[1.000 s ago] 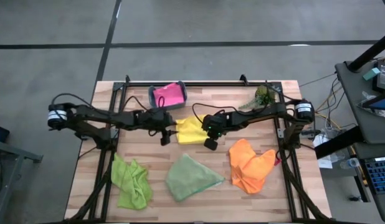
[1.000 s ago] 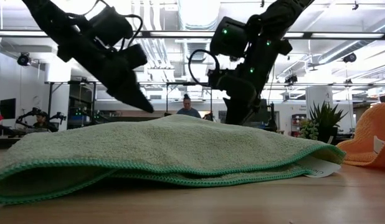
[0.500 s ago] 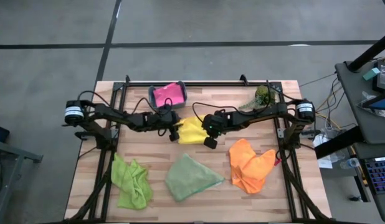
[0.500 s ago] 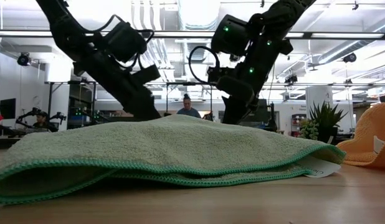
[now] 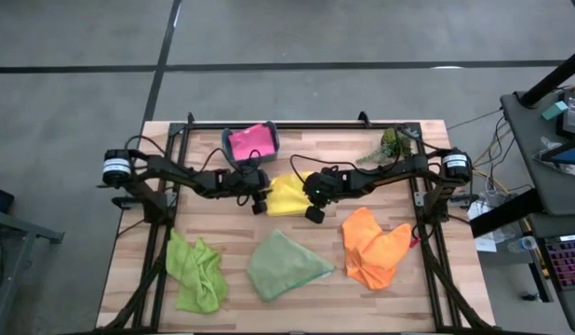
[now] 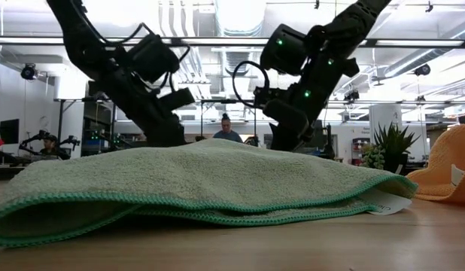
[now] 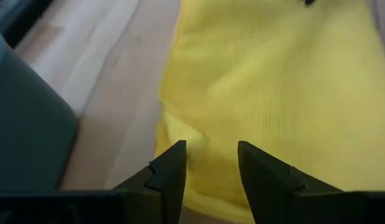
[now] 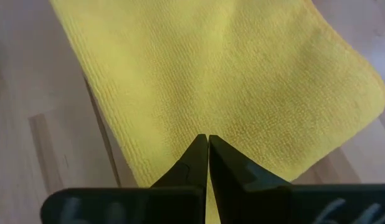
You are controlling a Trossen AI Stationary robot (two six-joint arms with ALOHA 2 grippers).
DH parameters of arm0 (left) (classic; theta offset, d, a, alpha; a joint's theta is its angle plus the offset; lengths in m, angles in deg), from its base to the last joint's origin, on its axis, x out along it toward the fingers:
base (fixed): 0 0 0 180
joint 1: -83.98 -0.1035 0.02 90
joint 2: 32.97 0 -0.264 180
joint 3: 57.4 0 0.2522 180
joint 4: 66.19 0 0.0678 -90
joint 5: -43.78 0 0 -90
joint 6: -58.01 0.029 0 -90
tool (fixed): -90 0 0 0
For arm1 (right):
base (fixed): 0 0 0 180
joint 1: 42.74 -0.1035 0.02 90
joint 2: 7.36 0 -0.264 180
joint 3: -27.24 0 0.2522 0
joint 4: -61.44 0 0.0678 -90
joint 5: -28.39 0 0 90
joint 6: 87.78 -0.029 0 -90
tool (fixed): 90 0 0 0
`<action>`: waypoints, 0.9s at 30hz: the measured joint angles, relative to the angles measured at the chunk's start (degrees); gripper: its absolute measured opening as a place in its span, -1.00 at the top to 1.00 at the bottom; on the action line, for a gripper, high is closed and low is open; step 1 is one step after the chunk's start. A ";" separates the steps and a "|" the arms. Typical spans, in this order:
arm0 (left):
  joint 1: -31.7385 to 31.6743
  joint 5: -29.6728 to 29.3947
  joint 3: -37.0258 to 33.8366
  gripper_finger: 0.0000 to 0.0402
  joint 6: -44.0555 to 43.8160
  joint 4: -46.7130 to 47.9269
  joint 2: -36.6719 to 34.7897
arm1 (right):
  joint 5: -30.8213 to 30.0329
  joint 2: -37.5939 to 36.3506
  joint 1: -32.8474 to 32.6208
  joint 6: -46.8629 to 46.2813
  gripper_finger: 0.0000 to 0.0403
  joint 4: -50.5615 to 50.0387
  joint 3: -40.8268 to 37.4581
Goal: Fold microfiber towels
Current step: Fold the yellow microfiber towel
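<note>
Wooden slat table [image 5: 222, 237] on a grey concrete floor; low view shows a lab room behind with ceiling lights, a potted plant [image 6: 391, 147] and a person [image 6: 227, 129] far off.

Landmark: yellow towel [image 5: 286, 195], lying near the table's middle.

Container: teal bin [image 5: 234, 149], up and left of the yellow towel at the far edge. Pink towel [image 5: 251, 141] sits inside it, filling it and bulging over the rim.

Left to right:
- Lime green towel [image 5: 195, 270], well down-left of the yellow towel, crumpled in a long heap.
- Left gripper [image 5: 260, 198] at the yellow towel's left edge. Left wrist view: fingers [image 7: 169, 171] part open, straddling the cloth's near edge; a small ridge of fabric lies just by the gap. Whether they pinch it, cannot tell.
- Yellow towel: flat, fine ribbed weave, one rounded corner seen in the right wrist view, edge slightly puckered at the left side.
- Sage green towel [image 5: 281, 264], below the yellow towel, a loose triangular fold with a darker green stitched hem.
- Right gripper [image 5: 313, 207] at the yellow towel's right edge, fingers [image 8: 197, 158] pressed fully together over the cloth; nothing seen between them.
- Orange towel [image 5: 373, 246], down-right of the yellow towel, rumpled and folded over itself.
- Green sprig [image 5: 390, 143], up-right, at the far edge.
</note>
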 joint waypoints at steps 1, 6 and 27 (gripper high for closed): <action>-0.01 -0.05 0.00 0.35 -0.01 -1.09 0.89 | 0.02 0.00 0.02 0.00 0.96 0.04 -0.04; -0.04 -2.01 0.80 0.35 -0.03 -1.48 3.37 | 0.02 0.00 0.00 0.02 0.96 0.96 -0.05; -0.04 -5.74 1.04 0.99 0.03 0.33 -2.28 | 0.02 0.00 0.00 0.26 0.96 3.21 -0.05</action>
